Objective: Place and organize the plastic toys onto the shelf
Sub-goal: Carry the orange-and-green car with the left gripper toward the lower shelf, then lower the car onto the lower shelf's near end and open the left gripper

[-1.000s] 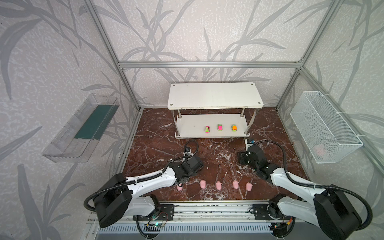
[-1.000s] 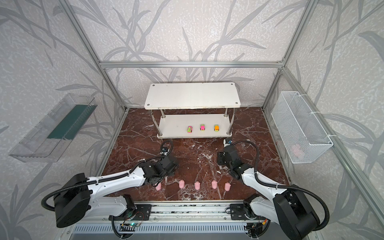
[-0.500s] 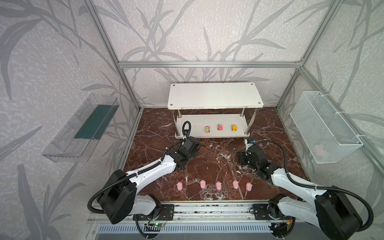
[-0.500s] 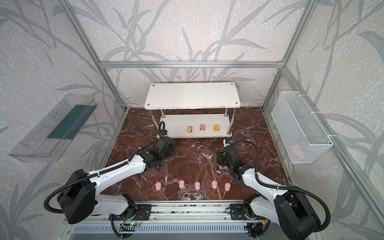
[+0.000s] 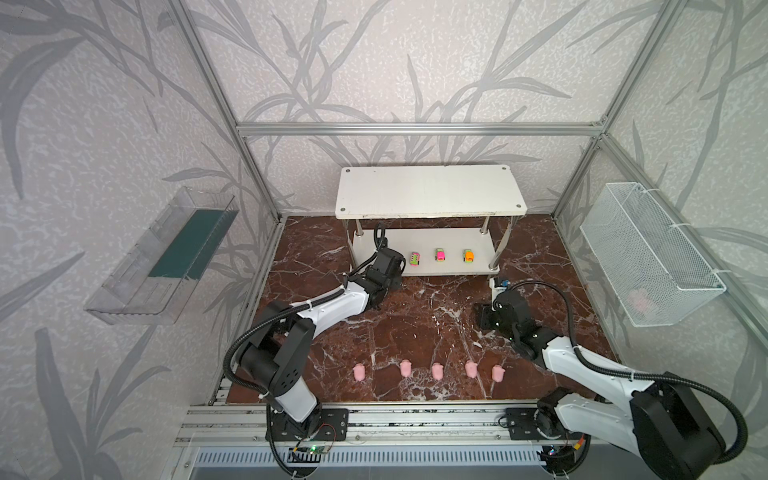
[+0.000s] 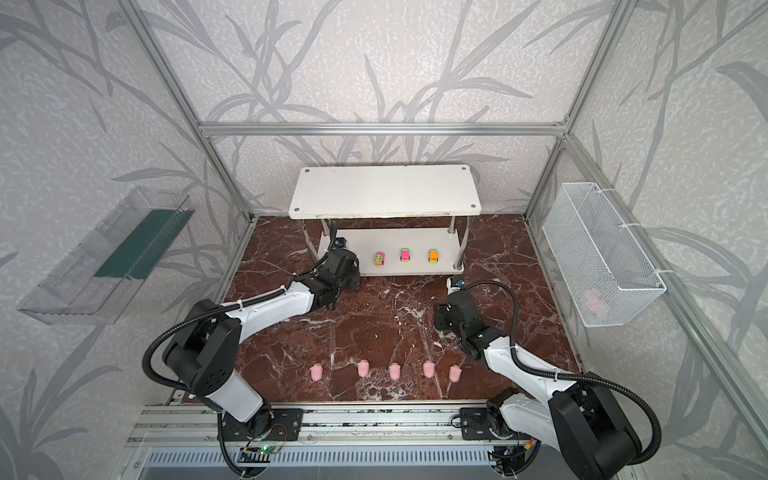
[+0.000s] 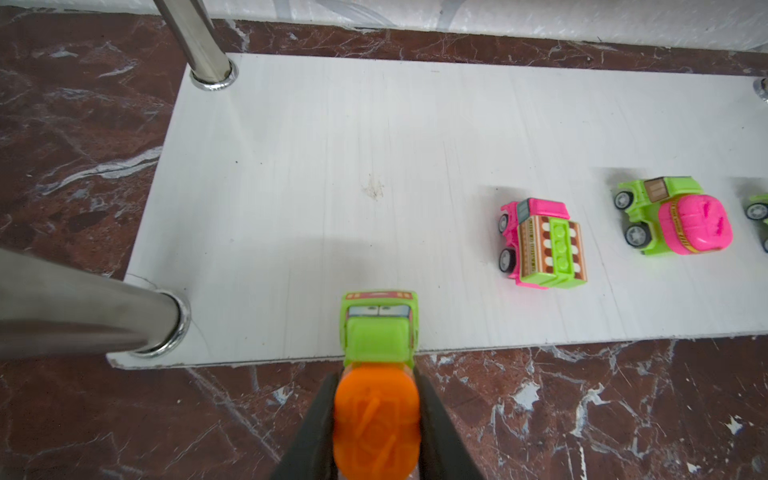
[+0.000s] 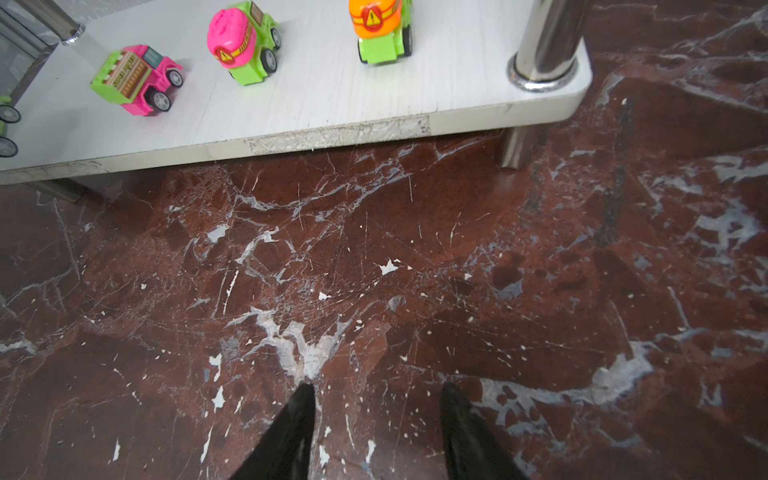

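My left gripper (image 7: 376, 415) is shut on an orange-and-green toy car (image 7: 376, 340). The car's nose hangs over the front edge of the lower tier (image 7: 332, 145) of the white shelf (image 5: 428, 195), near its left end. Three more cars stand in a row on that tier: a pink-and-green one (image 5: 415, 258), a green-and-pink one (image 5: 439, 254) and an orange one (image 5: 468, 255). Several pale-pink pig figurines (image 5: 436, 371) stand in a line on the marble floor near the front. My right gripper (image 8: 376, 399) is open over bare floor, right of centre (image 5: 484, 318).
A chrome shelf post (image 7: 83, 307) stands close beside the held car. A clear plastic tray (image 5: 166, 253) hangs on the left wall. A white wire basket (image 5: 648, 249) on the right wall holds something pink (image 5: 640, 299). An aluminium rail runs along the front.
My left arm has swung from near the leftmost pig at the front back to the shelf's front left corner. The right arm has not moved.
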